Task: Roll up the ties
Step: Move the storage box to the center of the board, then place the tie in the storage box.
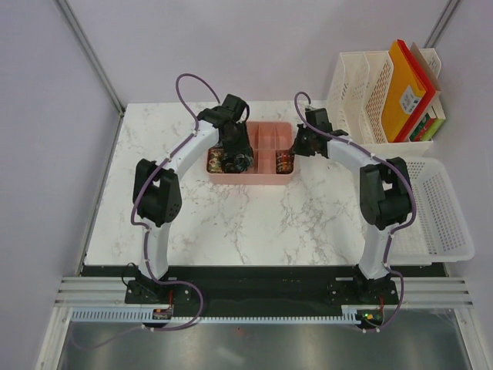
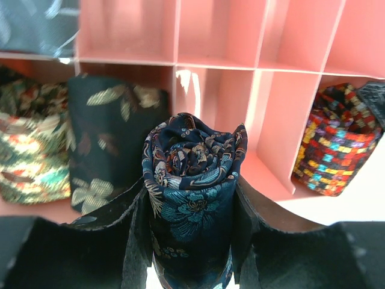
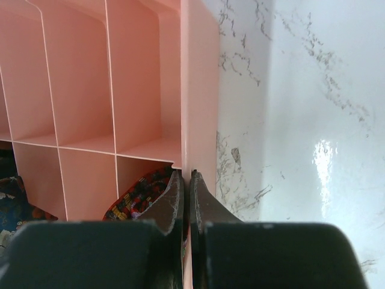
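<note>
Placing is judged to be the step in hand: a coiled dark-blue floral fabric tie is clamped in the left end effector, over the near row of the pink plastic compartment tray; the right end effector is pinched together on the tray's right wall; the coil should be lowered upright into the empty cell behind it; a red-orange woven tie is lodged in the tray's right-end cell, a dark leaf-patterned tie towards its left end.

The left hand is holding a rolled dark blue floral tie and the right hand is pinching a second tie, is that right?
Not quite. The right hand is pinching the pink tray's end wall, not a tie, as the right wrist view shows. The left hand does hold the rolled dark blue floral tie.
</note>
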Tool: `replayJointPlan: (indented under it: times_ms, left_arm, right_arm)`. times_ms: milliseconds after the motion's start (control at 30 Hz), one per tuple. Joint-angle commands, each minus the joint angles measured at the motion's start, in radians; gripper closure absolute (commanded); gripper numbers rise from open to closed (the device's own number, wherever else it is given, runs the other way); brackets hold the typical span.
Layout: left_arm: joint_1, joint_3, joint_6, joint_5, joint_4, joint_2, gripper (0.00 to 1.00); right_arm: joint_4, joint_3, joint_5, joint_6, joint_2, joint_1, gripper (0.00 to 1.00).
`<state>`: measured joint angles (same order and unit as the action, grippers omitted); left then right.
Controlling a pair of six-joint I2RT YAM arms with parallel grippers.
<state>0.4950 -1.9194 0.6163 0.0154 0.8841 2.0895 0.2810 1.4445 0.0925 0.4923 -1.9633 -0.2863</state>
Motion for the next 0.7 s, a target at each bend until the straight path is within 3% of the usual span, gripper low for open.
replayJointPlan:
  times_ms: [0,167,433,667]
  left_arm:
    - [0.023,-0.052,-0.033,-0.063,-0.020,-0.060,0.98]
    - [0.048,-0.086,-0.026,-0.046,-0.019,-0.051,0.98]
    - [0.007,0.026,-0.033,-0.019,-0.007,-0.042,0.98]
    - [0.005,-0.001,-0.044,0.086,-0.002,-0.023,0.98]
  right_arm:
    - [0.032,-0.039,0.061,0.029,0.044,-0.031,1.00]
    - [0.032,-0.042,0.056,0.031,0.047,-0.034,1.00]
    - [0.034,-0.055,0.047,0.028,0.055,-0.033,1.00]
    - [0.032,-0.056,0.049,0.034,0.049,-0.034,1.00]
